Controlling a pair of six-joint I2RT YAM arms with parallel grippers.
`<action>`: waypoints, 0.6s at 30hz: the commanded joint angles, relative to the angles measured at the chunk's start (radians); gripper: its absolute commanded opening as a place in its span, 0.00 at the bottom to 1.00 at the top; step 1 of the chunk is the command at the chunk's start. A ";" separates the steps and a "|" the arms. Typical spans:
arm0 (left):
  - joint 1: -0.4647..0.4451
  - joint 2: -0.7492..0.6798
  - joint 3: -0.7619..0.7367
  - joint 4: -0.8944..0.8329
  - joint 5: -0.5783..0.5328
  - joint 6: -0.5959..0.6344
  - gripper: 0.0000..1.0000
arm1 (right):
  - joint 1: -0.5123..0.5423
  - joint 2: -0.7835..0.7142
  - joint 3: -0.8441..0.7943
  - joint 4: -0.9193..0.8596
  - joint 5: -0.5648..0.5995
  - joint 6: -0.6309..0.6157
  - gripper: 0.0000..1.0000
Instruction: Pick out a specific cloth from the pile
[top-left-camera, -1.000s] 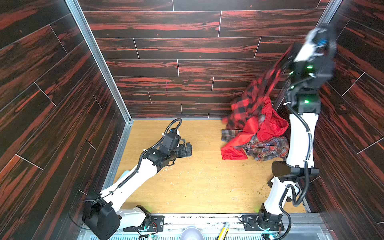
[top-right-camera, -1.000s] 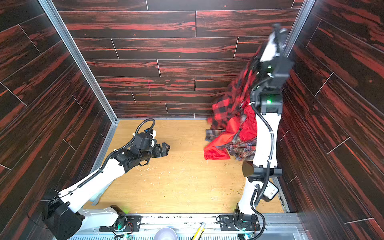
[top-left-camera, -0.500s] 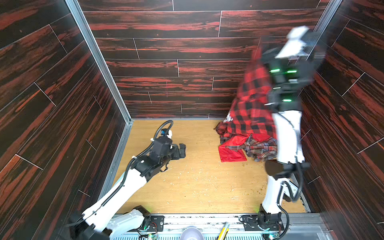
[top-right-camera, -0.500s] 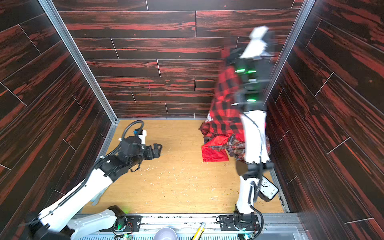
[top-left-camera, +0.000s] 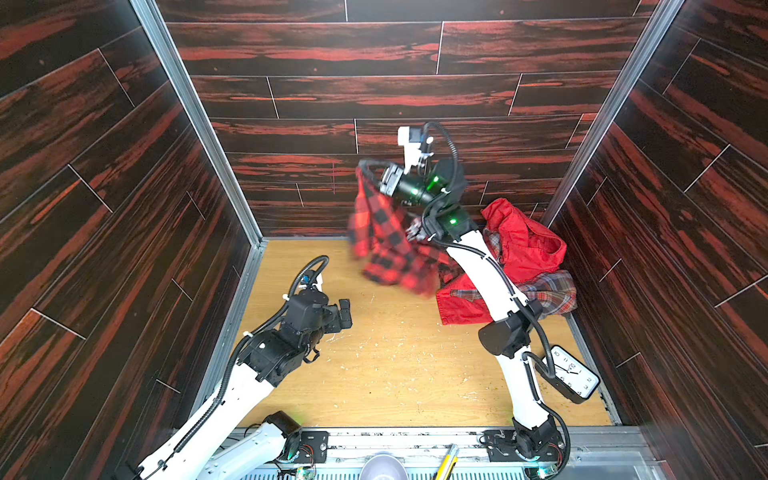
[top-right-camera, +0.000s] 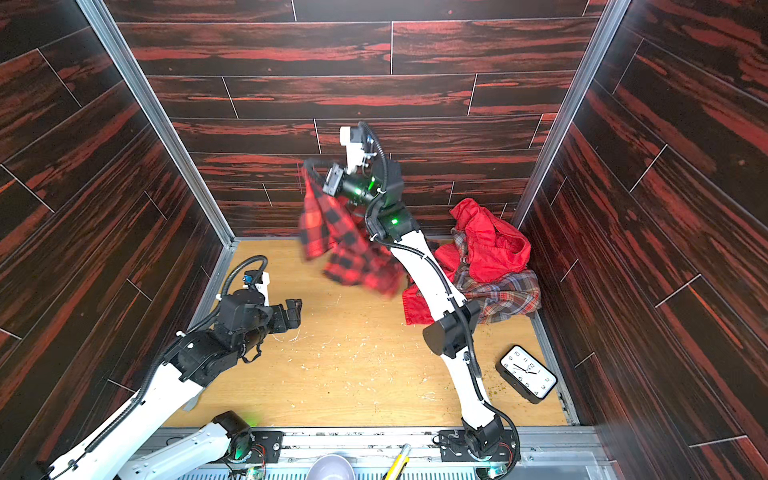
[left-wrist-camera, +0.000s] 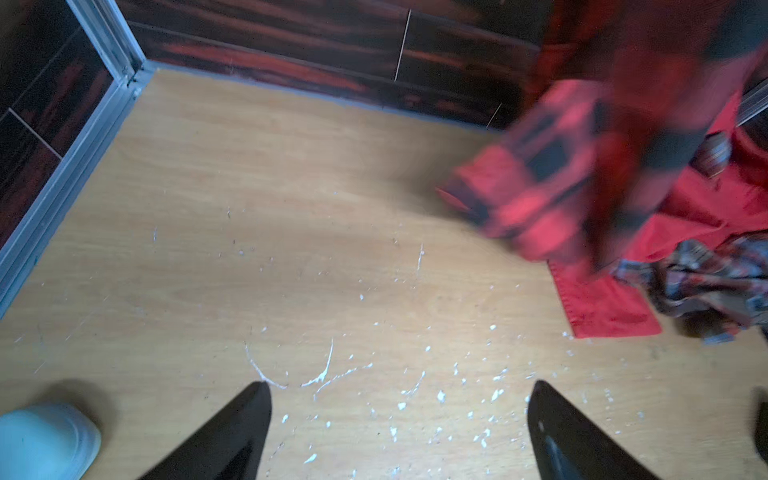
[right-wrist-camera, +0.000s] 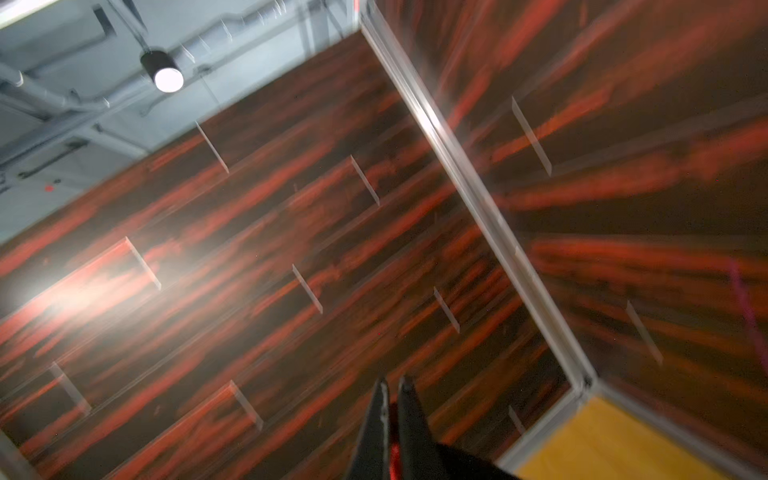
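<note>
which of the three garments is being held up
The bold red-and-black check cloth: it hangs from the raised right pincer, while the plain red garment and the muted plaid shirt lie heaped on the table.

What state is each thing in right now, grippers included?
Right gripper: raised, shut on the checked cloth.
Checked cloth: lifted, hanging from the right gripper, blurred.
Left gripper: open, empty.
Red garment: heaped in the back corner.
Plaid shirt: crumpled, partly under the red garment.
Clock: lying face up.
</note>
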 joint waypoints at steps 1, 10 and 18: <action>-0.002 0.038 0.009 -0.030 -0.011 -0.005 0.99 | -0.017 -0.028 -0.194 -0.007 -0.168 0.006 0.41; -0.002 0.256 0.096 0.022 0.097 0.058 0.99 | -0.123 -0.527 -1.035 -0.011 0.067 -0.256 0.88; 0.008 0.800 0.534 -0.198 0.222 0.202 0.99 | -0.280 -0.881 -1.435 -0.271 0.270 -0.486 0.89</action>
